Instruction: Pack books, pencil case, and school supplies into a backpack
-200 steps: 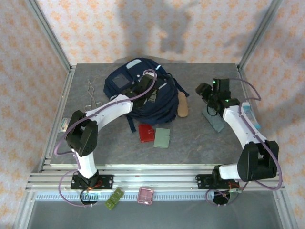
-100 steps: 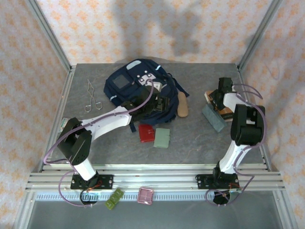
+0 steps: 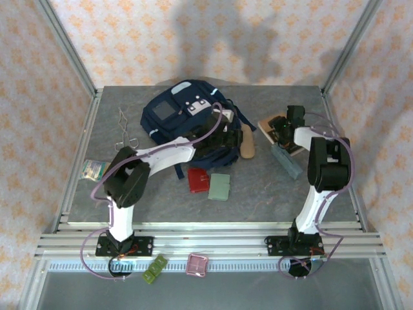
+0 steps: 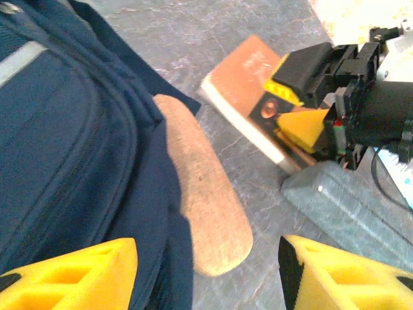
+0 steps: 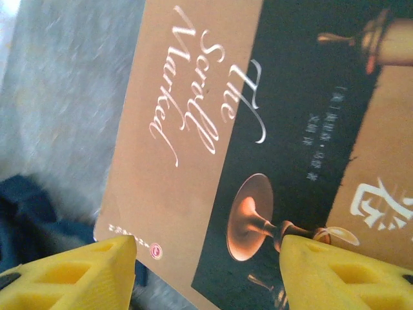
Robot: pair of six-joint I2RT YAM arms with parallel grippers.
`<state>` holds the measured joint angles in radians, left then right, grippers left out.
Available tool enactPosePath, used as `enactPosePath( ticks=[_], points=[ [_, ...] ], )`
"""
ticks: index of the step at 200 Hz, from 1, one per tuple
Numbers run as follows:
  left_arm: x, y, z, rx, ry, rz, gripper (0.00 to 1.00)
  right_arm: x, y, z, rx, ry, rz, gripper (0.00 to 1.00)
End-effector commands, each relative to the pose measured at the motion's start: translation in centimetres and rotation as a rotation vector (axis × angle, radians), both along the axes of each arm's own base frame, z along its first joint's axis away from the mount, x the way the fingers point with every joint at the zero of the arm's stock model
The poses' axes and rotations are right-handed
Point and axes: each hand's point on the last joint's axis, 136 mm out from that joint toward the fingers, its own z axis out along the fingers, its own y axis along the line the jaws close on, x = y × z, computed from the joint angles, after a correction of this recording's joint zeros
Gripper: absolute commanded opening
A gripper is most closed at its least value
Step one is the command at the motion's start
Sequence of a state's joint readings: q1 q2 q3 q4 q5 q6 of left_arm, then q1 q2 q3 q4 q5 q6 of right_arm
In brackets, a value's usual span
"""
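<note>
A: Where's the left gripper (image 4: 206,258)?
B: Partly open over the tan soft pouch (image 4: 203,194), just beside the navy fabric backpack (image 4: 64,142).
A: And the right gripper (image 5: 203,252)?
B: Spread apart above the brown paperback (image 5: 187,129) on the counter (image 4: 193,39).

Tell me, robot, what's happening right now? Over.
Left end effector open, pencil case ahead. Right end effector open over brown book. Grey slab lies beside book.

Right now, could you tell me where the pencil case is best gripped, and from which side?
Probably across its narrow width near the free rounded end of the pencil case, coming down from above. It lies flat, long and slim on the table, and one long side is tucked against the backpack, so the middle looks crowded there.
</note>
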<state>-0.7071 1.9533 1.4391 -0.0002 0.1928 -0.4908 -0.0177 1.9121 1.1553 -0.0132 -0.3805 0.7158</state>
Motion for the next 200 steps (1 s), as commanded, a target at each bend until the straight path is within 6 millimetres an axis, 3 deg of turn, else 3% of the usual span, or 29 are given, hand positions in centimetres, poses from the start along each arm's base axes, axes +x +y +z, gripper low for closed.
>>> enactPosePath(
  ticks=[1, 27, 67, 93, 146, 172, 200],
  points=[
    [0.9, -2.9, 0.6, -0.08, 0.018, -0.037, 0.61, -1.3, 4.1, -0.8, 0.111, 0.051, 0.081, 0.61],
    [2.0, -4.5, -0.5, -0.084, 0.067, -0.036, 0.61, -0.9, 2.2, 1.9, 0.009, 0.026, 0.061, 0.62],
    [2.4, -7.1, -1.2, -0.088, 0.096, -0.065, 0.61, -0.8, -5.3, 4.6, -0.192, 0.009, -0.076, 0.65],
    [1.9, -9.0, -1.4, -0.128, 0.122, -0.084, 0.61, 0.7, -8.0, 3.6, -0.22, 0.029, -0.112, 0.66],
    [2.2, -11.5, -2.2, -0.163, 0.149, -0.098, 0.61, 3.7, -11.0, -0.1, -0.216, 0.081, -0.094, 0.64],
    [2.8, -12.3, -3.0, -0.16, 0.174, -0.097, 0.6, 2.6, -10.9, -1.5, -0.185, 0.113, -0.071, 0.63],
    [3.7, -12.5, -4.8, -0.123, 0.203, -0.065, 0.61, 0.1, -10.1, -2.7, -0.154, 0.157, -0.059, 0.63]
  ],
)
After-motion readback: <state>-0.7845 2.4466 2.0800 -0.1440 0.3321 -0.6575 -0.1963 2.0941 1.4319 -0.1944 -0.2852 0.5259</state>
